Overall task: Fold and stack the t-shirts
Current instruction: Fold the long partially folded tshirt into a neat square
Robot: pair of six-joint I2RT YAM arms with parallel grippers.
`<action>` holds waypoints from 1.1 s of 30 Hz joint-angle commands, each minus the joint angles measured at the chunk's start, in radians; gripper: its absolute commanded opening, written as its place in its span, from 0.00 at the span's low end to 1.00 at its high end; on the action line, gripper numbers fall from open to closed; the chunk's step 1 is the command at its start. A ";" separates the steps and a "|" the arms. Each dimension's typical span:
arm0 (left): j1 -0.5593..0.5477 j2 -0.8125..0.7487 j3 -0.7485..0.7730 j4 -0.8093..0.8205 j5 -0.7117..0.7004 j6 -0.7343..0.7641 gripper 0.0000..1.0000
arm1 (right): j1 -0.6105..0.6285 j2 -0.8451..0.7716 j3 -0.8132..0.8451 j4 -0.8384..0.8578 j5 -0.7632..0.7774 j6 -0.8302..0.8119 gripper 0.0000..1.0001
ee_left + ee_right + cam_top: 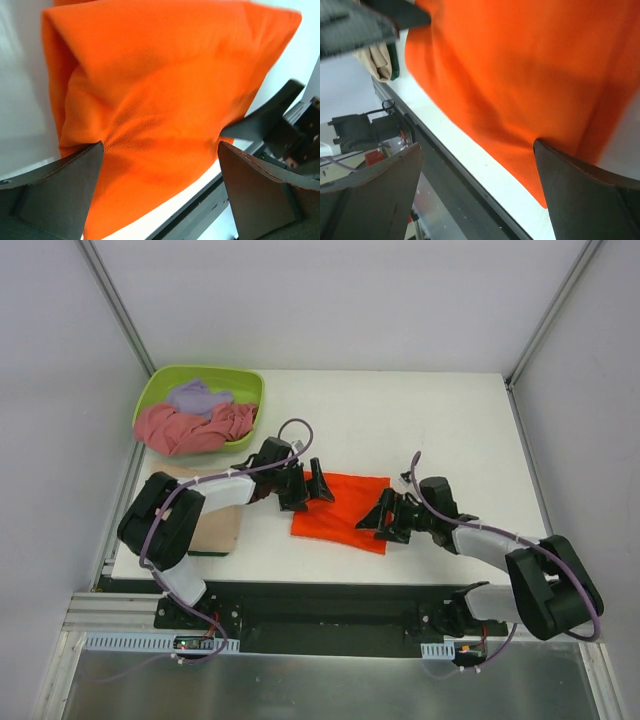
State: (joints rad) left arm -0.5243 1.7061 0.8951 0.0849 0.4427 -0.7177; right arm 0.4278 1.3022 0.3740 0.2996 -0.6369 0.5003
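Where the orange t-shirt (342, 510) lies, it is flat on the white table (450, 430), about midway across and toward the near edge, folded into a rough rectangle set slightly askew. The left wrist view shows a doubled fold running along one side of the cloth, with soft creases across the top layer.

The left gripper (308, 488) stands at the shirt's left edge with its fingers (65, 190) spread wide. The cloth lies between and beneath them, not pinched. One fingertip meets the fabric in the wrist view, but whether it presses down cannot be told.

The right gripper (380, 520) stands at the shirt's right near corner, its fingers (580, 195) likewise wide apart and closed on nothing. One finger overlaps the orange hem in its wrist view, and the other hangs over the table's front rail.

The tan t-shirt (215, 525) lies folded at the left near corner of the table, well apart from the orange one and partly hidden by the left arm. A dark green edge shows beneath it.

The lime-green tub (205, 370) sits at the far left corner. It holds the dusty pink t-shirt (185, 430), crumpled, with the pale lavender t-shirt (198, 397) bunched on top
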 commanded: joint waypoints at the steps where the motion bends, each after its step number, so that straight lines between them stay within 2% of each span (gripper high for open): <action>1: -0.031 -0.109 -0.134 -0.077 -0.022 -0.025 0.99 | -0.083 -0.061 0.023 -0.250 0.045 -0.172 0.96; 4: -0.081 -0.186 -0.168 -0.082 -0.036 -0.035 0.99 | -0.116 -0.128 0.055 -0.339 0.046 -0.221 0.96; 8: -0.097 -0.226 -0.119 -0.126 -0.065 0.003 0.99 | -0.115 -0.225 0.138 -0.405 0.046 -0.243 0.96; 13: -0.094 -0.246 -0.024 -0.162 -0.162 0.043 0.99 | -0.112 -0.233 0.215 -0.324 0.037 -0.204 0.96; 17: -0.071 -0.200 0.050 -0.188 -0.268 0.058 0.99 | -0.095 -0.124 0.285 -0.206 0.010 -0.166 0.96; 20: -0.045 -0.117 0.108 -0.203 -0.260 0.067 0.99 | -0.087 0.018 0.368 -0.166 0.005 -0.149 0.96; 26: -0.036 -0.023 0.122 -0.224 -0.249 0.069 0.99 | -0.069 0.303 0.537 -0.084 0.014 -0.115 0.96; 33: -0.026 0.061 0.163 -0.244 -0.315 0.087 0.99 | -0.083 0.491 0.591 -0.059 0.074 -0.108 0.96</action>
State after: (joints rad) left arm -0.5591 1.7222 1.0161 -0.1215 0.1951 -0.6651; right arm 0.3557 1.7302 0.9226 0.1925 -0.5972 0.3836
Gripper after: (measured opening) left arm 0.990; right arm 0.958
